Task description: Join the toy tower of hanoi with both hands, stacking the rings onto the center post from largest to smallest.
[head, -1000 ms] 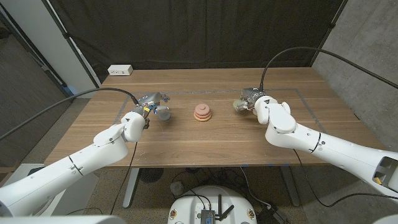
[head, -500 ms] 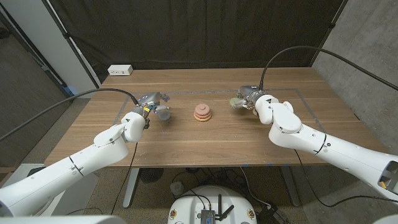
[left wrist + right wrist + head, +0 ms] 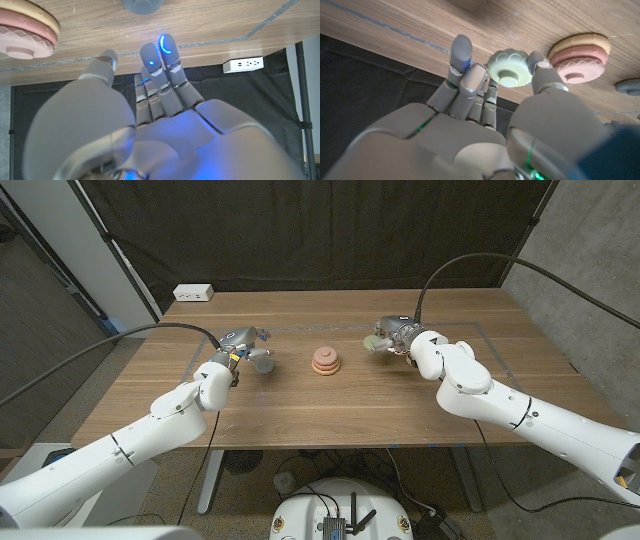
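Pinching a pale green ring [image 3: 508, 70] between thumb and fingers, the right hand [image 3: 398, 338] holds it lifted off the surface [image 3: 320, 405], to the right of the stack and toward the far edge. In the right wrist view the ring's scalloped rim sits between the thumb tip on one side and the fingertips [image 3: 461, 50] on the other, with the remaining fingers held straight rather than wrapped around it.

The partly built stack [image 3: 326, 360] stands near the middle of the surface: a tan ring at the base with pink rings on top.

The left hand [image 3: 243, 345] is over the left part of the surface, beside a grey ring [image 3: 262, 363] that lies on the wood between that hand and the stack. In the left wrist view its fingers [image 3: 161, 65] reach out straight and close together, the thumb apart from them, with nothing in its grasp; the grey ring lies just beyond the fingertips, and whether they touch it cannot be told.

A white power strip [image 3: 193, 293] lies at the far left corner.
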